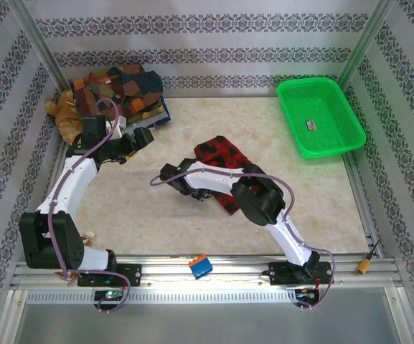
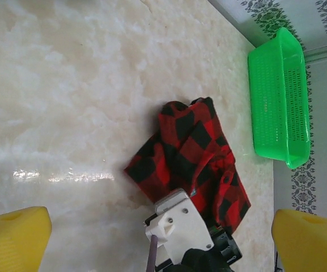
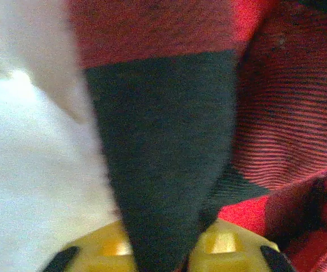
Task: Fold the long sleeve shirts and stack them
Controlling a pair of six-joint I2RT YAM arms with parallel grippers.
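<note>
Right now the right end effector (image 3: 163, 252) pinches a fold of the red-and-black shirt (image 2: 186, 147) on the worktop (image 1: 300, 208), while the left end effector (image 1: 146, 135) hangs released, spread wide.

Red-and-black check shirt (image 1: 217, 154) lies rumpled & only part-folded, edges uneven, well left of the green basket (image 1: 328, 107) & a bit nearer the front. Patchwork plaid shirts (image 1: 120, 86) (orange, brown, green, navy) lie in a rumpled heap, far left of the basket, at approx. the same depth.
</note>
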